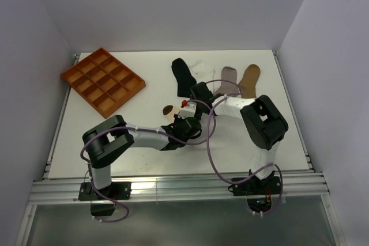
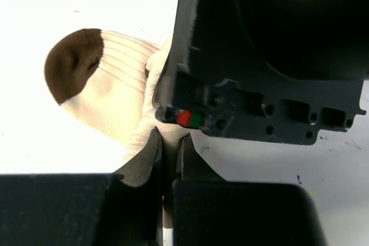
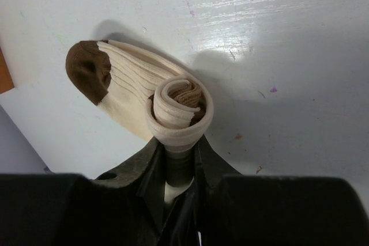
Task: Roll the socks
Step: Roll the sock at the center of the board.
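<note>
A cream sock with a brown toe (image 3: pixel 124 87) lies on the white table, its cuff end wound into a roll (image 3: pixel 179 108). My right gripper (image 3: pixel 181 147) is shut on the base of that roll. My left gripper (image 2: pixel 169 142) is shut on a fold of the same sock (image 2: pixel 109 93), just under the right gripper's black body (image 2: pixel 259 56). From above, both grippers, left (image 1: pixel 180 120) and right (image 1: pixel 185 108), meet over this sock (image 1: pixel 168 110). Behind them lie black (image 1: pixel 183 76), white (image 1: pixel 202 71), grey (image 1: pixel 228 79) and tan (image 1: pixel 249 79) socks, flat in a row.
An orange compartment tray (image 1: pixel 102 80) sits at the back left of the table. The right arm's elbow (image 1: pixel 263 121) hangs over the right half of the table, and cables loop between the two arms.
</note>
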Available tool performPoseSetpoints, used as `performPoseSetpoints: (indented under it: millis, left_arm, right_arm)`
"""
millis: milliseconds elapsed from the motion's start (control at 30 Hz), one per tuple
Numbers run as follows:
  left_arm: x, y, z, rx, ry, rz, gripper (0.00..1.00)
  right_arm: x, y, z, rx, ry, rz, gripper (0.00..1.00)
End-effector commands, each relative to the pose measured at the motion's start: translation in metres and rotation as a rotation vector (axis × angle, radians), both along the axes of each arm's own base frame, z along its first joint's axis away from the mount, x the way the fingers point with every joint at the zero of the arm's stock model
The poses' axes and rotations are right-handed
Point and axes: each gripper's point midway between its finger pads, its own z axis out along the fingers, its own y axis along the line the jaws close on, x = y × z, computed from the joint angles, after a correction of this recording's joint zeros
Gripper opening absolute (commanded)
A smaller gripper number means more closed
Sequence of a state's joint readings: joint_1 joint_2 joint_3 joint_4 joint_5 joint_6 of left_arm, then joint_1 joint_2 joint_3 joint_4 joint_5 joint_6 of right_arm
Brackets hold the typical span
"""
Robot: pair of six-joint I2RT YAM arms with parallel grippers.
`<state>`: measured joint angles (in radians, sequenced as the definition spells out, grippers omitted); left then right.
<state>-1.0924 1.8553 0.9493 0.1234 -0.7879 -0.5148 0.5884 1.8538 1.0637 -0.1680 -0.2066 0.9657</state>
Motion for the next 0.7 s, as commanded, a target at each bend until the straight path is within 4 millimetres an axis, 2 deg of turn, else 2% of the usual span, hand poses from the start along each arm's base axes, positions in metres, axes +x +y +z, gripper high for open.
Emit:
performPoseSetpoints:
  millis: [0, 33, 67, 100, 133, 167, 200, 233, 300, 333, 367, 400, 433, 467, 500, 533, 600, 667]
  left_arm:
    - [-0.009, 0.027, -0.032, 0.020, 0.149, -0.020, 0.00]
    - [-0.009, 0.024, -0.025, -0.022, 0.157, -0.034, 0.01]
    - [-0.015, 0.014, -0.024, -0.076, 0.194, -0.084, 0.00]
    - [-0.016, 0.015, -0.022, -0.112, 0.218, -0.100, 0.00]
    - [-0.017, 0.014, -0.020, -0.144, 0.238, -0.113, 0.00]
    - [-0.025, 0.006, -0.020, -0.191, 0.295, -0.159, 0.00]
    - [-0.021, 0.010, -0.017, -0.222, 0.315, -0.156, 0.00]
    - [-0.021, 0.010, -0.017, -0.246, 0.336, -0.161, 0.00]
    - [-0.023, 0.008, -0.012, -0.312, 0.397, -0.187, 0.00]
    - [-0.025, 0.007, -0.011, -0.333, 0.419, -0.196, 0.00]
    - [-0.026, 0.005, -0.009, -0.361, 0.440, -0.201, 0.00]
    - [-0.020, 0.008, -0.007, -0.388, 0.456, -0.189, 0.00]
    - [-0.024, 0.006, -0.005, -0.418, 0.494, -0.214, 0.00]
    - [-0.025, 0.005, -0.005, -0.444, 0.519, -0.216, 0.00]
    - [-0.020, 0.006, -0.001, -0.474, 0.535, -0.213, 0.01]
    - [-0.024, 0.004, -0.002, -0.498, 0.577, -0.232, 0.00]
    - [-0.019, 0.005, 0.001, -0.535, 0.610, -0.221, 0.01]
    - [-0.022, 0.004, -0.002, -0.559, 0.665, -0.229, 0.00]
  right_arm:
    - [-0.034, -0.012, -0.018, -0.035, 0.107, 0.026, 0.17]
    - [-0.032, -0.012, -0.016, -0.031, 0.099, 0.022, 0.25]
    - [-0.032, -0.013, -0.016, -0.025, 0.090, 0.014, 0.28]
    - [-0.031, -0.014, -0.014, -0.017, 0.078, 0.005, 0.32]
    - [-0.028, -0.014, -0.008, -0.004, 0.060, -0.004, 0.40]
    - [-0.026, -0.014, -0.007, 0.010, 0.041, -0.010, 0.44]
    - [-0.025, -0.014, -0.004, 0.017, 0.025, -0.017, 0.49]
    - [-0.021, -0.014, 0.005, 0.032, -0.006, -0.025, 0.52]
    - [-0.017, -0.016, 0.009, 0.045, -0.052, -0.045, 0.53]
    - [-0.011, -0.015, 0.021, 0.072, -0.100, -0.058, 0.56]
    - [-0.016, -0.020, 0.017, 0.065, -0.100, -0.068, 0.59]
    - [-0.012, -0.020, 0.023, 0.085, -0.136, -0.077, 0.59]
    - [-0.012, -0.021, 0.023, 0.110, -0.166, -0.095, 0.63]
    - [-0.009, -0.023, 0.034, 0.128, -0.210, -0.113, 0.65]
    - [-0.009, -0.024, 0.038, 0.142, -0.232, -0.119, 0.66]
    - [-0.008, -0.025, 0.042, 0.154, -0.257, -0.127, 0.68]
    - [-0.007, -0.029, 0.049, 0.173, -0.310, -0.141, 0.69]
    - [-0.007, -0.031, 0.051, 0.182, -0.342, -0.141, 0.69]
